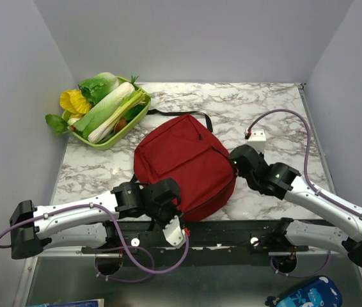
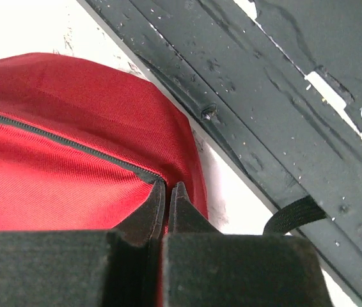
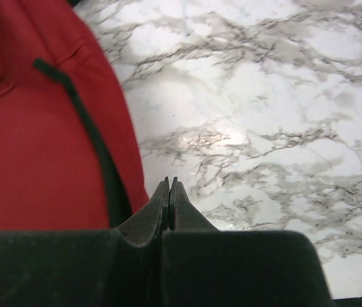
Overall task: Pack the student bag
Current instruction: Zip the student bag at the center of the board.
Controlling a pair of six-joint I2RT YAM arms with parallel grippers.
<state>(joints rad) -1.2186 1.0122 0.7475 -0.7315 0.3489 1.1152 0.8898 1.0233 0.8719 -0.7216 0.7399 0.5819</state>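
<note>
On wrist views only — left claw (image 2: 167, 190) clenched at student bag (image 2: 53, 198) zipper (image 2: 59, 142) | right claw (image 3: 169, 187) clenched

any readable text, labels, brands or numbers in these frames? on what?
No legible text in any view.
student bag: plain red fabric, no logo or tag showing.
blue pouch below the table edge: white markings, too blurred to tell if they are text.
small white box: too small to read anything.
</note>
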